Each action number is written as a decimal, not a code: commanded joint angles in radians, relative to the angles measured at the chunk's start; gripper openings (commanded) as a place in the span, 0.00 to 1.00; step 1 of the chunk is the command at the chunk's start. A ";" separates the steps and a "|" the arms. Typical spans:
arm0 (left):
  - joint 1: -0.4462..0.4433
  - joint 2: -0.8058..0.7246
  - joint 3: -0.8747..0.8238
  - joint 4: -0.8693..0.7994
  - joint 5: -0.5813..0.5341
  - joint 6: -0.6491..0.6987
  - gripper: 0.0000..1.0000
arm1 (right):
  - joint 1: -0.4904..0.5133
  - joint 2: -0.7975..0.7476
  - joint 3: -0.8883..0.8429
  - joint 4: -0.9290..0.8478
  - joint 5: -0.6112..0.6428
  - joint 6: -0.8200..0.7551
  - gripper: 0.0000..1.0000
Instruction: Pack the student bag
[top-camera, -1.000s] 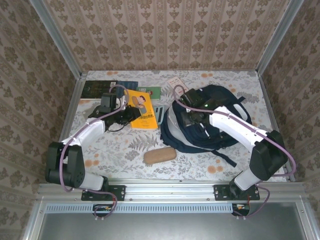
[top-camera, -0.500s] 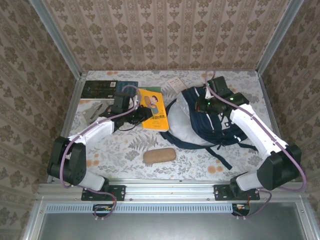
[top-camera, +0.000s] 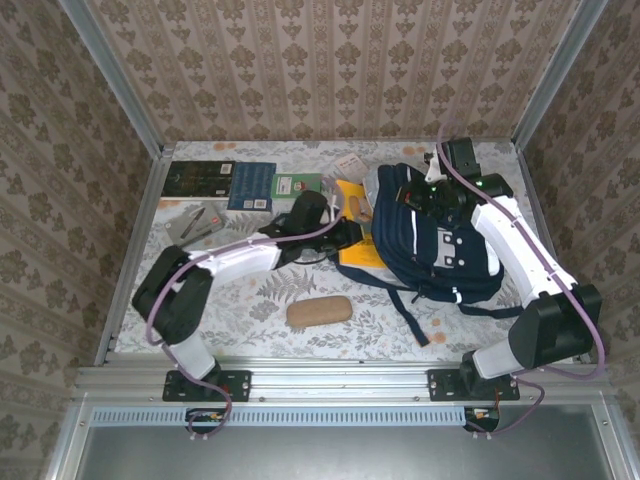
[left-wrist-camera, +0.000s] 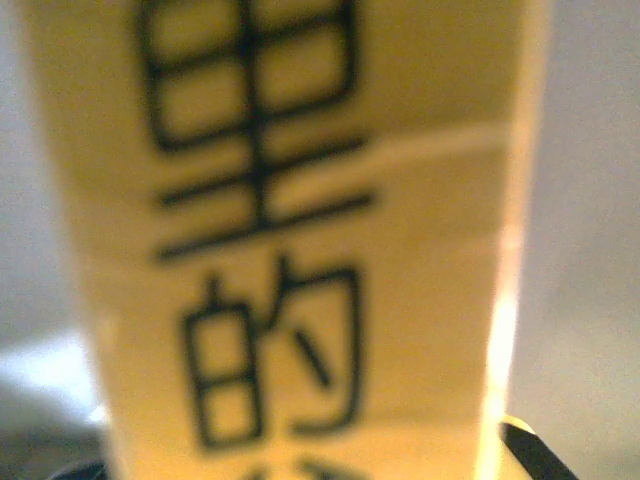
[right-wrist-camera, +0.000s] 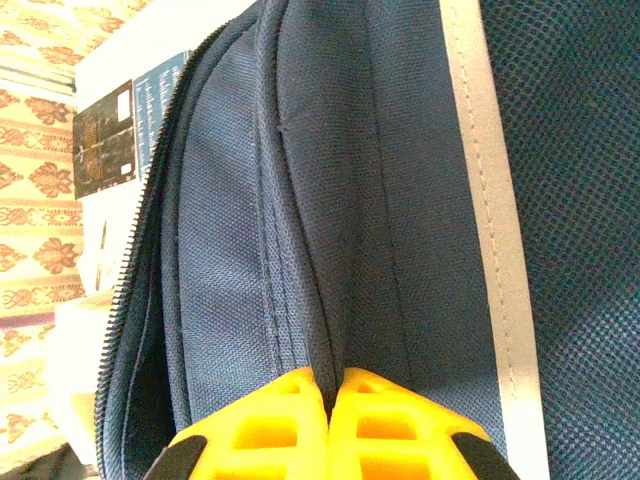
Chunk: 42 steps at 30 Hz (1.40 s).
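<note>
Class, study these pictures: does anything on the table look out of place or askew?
The yellow book sticks out, half covered, at the left edge of the backpack, gripped by the left pincer. A loose strap trails toward the near edge. Nothing looks spilled or damaged.

The navy, white-striped student bag (top-camera: 440, 250) lies front-up at right, unzipped.

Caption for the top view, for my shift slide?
Left gripper holds a yellow book at the bag edge; right gripper pinches the bag's top fabric.
</note>
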 joint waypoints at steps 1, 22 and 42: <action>-0.042 0.069 0.105 0.141 -0.044 -0.060 0.00 | -0.007 0.005 0.058 0.049 -0.088 0.025 0.00; -0.158 0.516 0.414 0.465 0.022 -0.209 0.00 | -0.021 0.052 0.073 0.128 -0.222 0.042 0.00; -0.137 0.411 0.348 0.101 -0.057 -0.068 0.68 | -0.021 0.059 0.082 0.112 -0.220 0.039 0.00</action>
